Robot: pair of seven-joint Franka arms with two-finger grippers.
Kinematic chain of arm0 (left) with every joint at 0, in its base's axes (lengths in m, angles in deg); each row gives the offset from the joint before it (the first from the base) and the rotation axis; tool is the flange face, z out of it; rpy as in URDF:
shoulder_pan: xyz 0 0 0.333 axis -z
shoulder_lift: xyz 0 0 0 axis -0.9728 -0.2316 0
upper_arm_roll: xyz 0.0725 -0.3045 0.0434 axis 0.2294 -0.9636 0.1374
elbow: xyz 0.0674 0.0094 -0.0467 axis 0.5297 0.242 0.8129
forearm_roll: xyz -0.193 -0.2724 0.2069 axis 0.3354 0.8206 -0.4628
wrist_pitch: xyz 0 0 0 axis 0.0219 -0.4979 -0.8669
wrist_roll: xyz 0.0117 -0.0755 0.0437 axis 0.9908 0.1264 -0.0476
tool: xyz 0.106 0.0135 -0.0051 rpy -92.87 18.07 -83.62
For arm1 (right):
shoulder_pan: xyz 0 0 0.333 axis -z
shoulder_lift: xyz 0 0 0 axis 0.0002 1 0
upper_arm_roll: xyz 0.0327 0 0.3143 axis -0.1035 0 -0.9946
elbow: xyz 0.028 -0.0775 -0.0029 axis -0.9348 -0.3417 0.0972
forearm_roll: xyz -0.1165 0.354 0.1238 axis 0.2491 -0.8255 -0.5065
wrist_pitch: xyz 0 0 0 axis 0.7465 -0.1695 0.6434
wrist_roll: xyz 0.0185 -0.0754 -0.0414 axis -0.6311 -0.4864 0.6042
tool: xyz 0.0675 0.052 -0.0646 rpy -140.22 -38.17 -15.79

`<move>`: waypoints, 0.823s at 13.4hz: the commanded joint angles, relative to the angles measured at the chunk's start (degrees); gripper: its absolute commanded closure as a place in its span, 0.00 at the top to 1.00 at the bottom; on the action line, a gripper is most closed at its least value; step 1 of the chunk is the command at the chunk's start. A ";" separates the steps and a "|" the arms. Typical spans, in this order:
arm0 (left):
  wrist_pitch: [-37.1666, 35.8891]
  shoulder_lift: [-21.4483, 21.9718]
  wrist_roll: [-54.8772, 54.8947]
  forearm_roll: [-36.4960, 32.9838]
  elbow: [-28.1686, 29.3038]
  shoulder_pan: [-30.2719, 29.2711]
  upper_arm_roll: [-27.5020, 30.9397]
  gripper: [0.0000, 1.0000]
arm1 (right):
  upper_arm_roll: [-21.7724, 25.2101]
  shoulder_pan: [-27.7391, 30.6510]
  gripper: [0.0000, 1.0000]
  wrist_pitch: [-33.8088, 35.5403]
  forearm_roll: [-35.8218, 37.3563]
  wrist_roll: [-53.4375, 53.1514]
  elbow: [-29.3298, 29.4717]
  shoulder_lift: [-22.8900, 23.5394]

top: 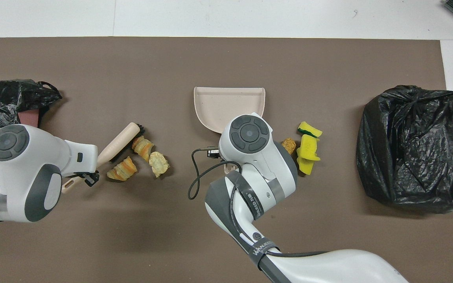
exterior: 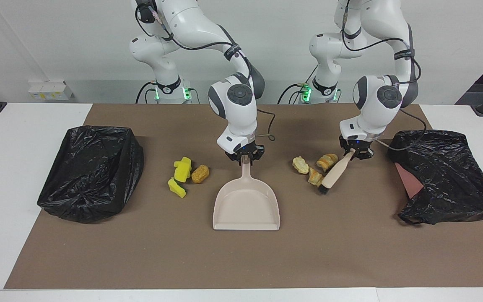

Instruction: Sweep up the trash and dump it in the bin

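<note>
left gripper [exterior: 354, 153] clenched on brush [exterior: 333, 174] handle, bread pieces [exterior: 315, 176] touching bristles lower-left of it; right gripper [exterior: 245, 157] grasping dustpan [exterior: 245, 205] handle, frame centre

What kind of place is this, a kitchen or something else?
Probably a robotics lab, not a kitchen: two white robot arms stand at a white table covered by a brown mat, with a beige plastic dustpan laid out.
</note>
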State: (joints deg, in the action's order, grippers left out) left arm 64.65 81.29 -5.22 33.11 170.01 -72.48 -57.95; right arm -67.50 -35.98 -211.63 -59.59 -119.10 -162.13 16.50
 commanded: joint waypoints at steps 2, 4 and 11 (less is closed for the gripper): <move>-1.87 0.20 4.02 -0.82 -0.15 0.88 0.33 0.00 | -0.22 0.10 0.00 1.40 0.71 1.32 0.31 -0.21; -4.32 -0.24 2.27 -0.64 -2.78 0.53 0.33 0.00 | -0.13 1.24 0.00 1.41 -0.33 4.74 0.31 -2.30; -10.56 2.39 -15.38 -0.55 -4.20 -0.17 0.51 0.00 | -0.05 3.80 0.00 5.54 1.33 39.86 -10.04 -16.09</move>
State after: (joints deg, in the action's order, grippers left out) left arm 57.62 82.16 -16.24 33.12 165.84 -72.50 -57.82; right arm -67.19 -32.19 -205.43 -59.25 -86.92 -165.46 6.30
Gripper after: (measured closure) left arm 0.740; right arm 0.683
